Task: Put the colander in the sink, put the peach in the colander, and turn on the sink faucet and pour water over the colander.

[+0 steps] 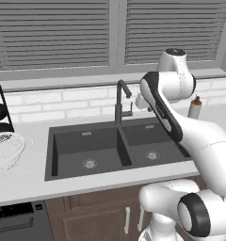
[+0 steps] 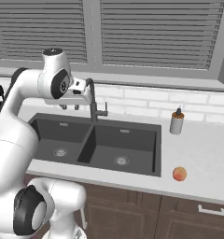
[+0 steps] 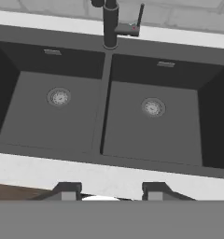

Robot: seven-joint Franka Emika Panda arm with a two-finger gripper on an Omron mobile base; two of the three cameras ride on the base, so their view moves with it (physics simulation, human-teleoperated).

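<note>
White counter (image 2: 205, 154) holds sink (image 1: 116, 147), colander (image 1: 4, 149) far left, peach (image 2: 179, 174) and soap bottle (image 2: 177, 122) right.

sink (image 3: 104, 116): matt dark grey, smooth, with shiny silver metal drains
sink faucet (image 1: 122, 101): dark grey metal, dull sheen
colander (image 1: 4, 149): white, finely speckled with dark holes
peach (image 2: 179, 174): smooth red-orange skin
counter (image 2: 202, 158): pale, smooth, matt
cabinets (image 2: 179, 217): brown wood
backsplash (image 1: 63, 104): white tile

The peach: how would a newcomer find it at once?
Start at the sink and go right along the counter. Near the front edge lies the peach, small, round, red-orange; the soap bottle behind it is taller and grey.
</note>
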